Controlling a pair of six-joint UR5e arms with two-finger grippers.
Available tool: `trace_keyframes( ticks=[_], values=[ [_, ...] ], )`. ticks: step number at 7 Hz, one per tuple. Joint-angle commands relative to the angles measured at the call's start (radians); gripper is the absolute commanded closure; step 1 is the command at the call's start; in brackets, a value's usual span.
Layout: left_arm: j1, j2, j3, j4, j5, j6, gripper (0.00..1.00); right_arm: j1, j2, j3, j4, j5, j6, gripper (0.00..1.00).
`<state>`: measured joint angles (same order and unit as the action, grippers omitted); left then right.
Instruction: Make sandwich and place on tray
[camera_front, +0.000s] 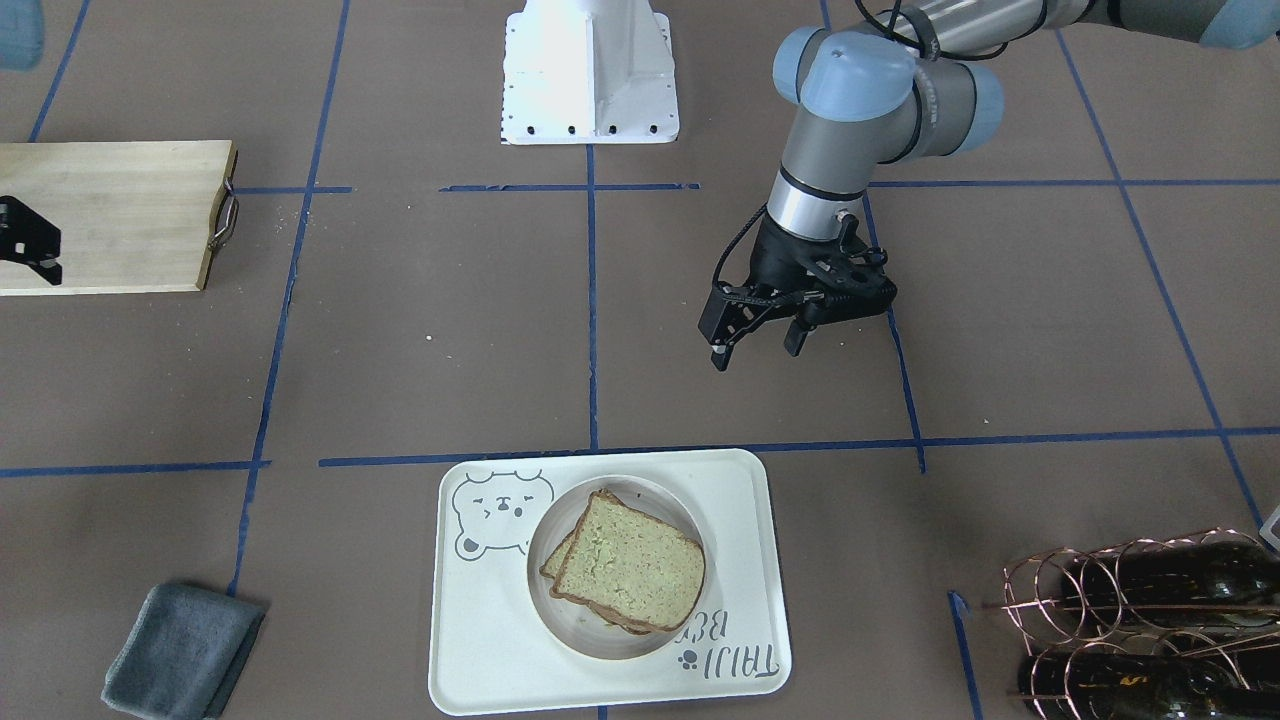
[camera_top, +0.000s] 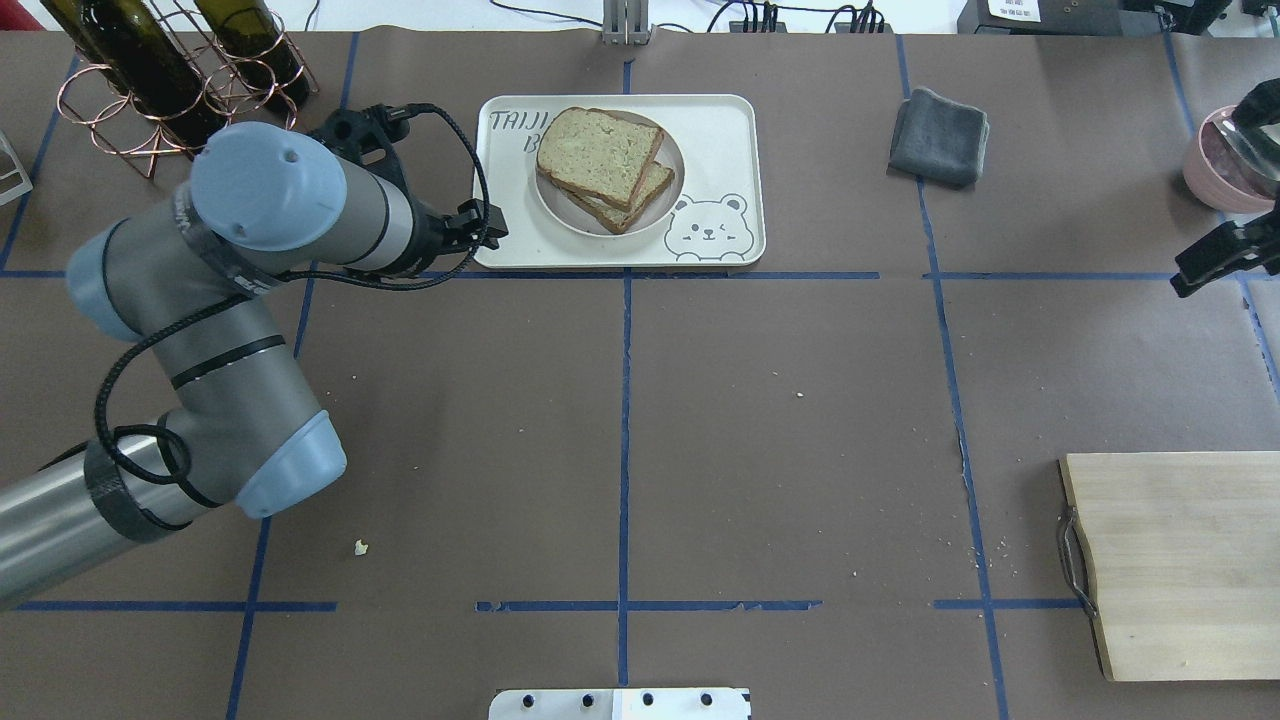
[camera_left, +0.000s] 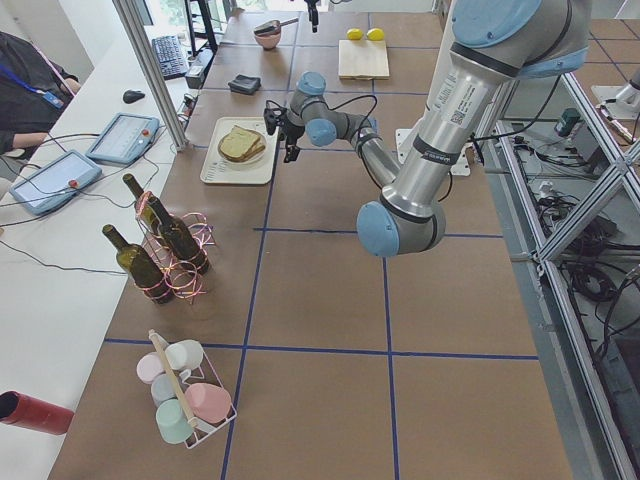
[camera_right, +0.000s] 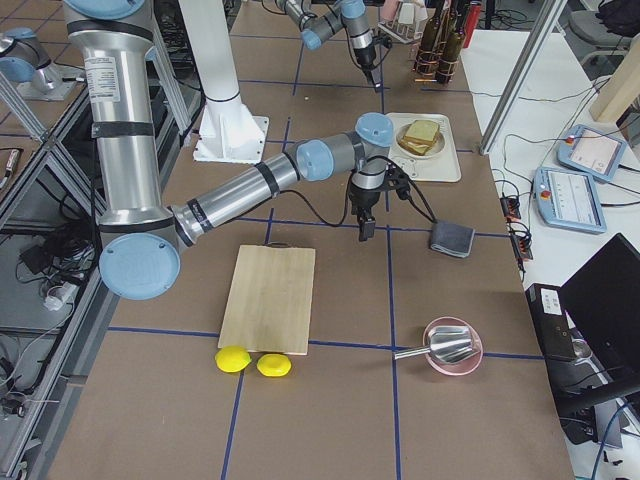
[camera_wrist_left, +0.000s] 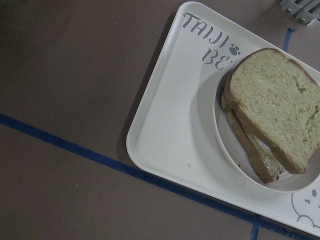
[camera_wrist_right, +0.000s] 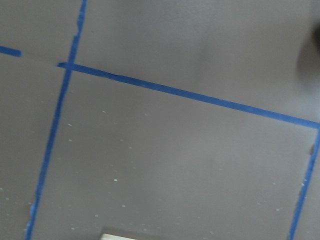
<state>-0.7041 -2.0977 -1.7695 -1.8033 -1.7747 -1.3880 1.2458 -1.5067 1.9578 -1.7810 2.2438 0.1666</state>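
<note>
The sandwich (camera_front: 625, 560), two slices of speckled bread, lies on a small round white plate (camera_front: 570, 628) on the cream tray (camera_front: 480, 640) with the bear drawing. No egg shows between the slices. My left gripper (camera_front: 755, 345) hangs open and empty above the table, behind the tray and apart from it. The left wrist view shows the sandwich (camera_wrist_left: 280, 110) and the tray (camera_wrist_left: 170, 135) below. My right gripper (camera_front: 30, 250) is at the view's edge over the table; I cannot tell its state. The right wrist view shows only table and tape.
A pale wooden cutting board (camera_top: 1180, 560) lies on the right arm's side. A folded grey cloth (camera_top: 938, 135) lies beside the tray. A copper rack with wine bottles (camera_top: 170, 80) stands near the left arm. A pink bowl (camera_top: 1225, 160) sits far right.
</note>
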Motion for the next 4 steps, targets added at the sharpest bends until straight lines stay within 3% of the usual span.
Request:
trace_keyframes(
  ticks=[1,2,4],
  values=[
    [-0.116,0.057,-0.051,0.079,-0.112,0.253,0.00,0.169,-0.018,-0.138,0.000,0.049,-0.279,0.00],
    [-0.171,0.083,-0.056,0.106,-0.142,0.370,0.00,0.229,-0.027,-0.195,0.000,0.089,-0.339,0.00],
    [-0.311,0.125,-0.074,0.203,-0.236,0.614,0.00,0.267,-0.040,-0.215,0.002,0.112,-0.329,0.00]
  ],
)
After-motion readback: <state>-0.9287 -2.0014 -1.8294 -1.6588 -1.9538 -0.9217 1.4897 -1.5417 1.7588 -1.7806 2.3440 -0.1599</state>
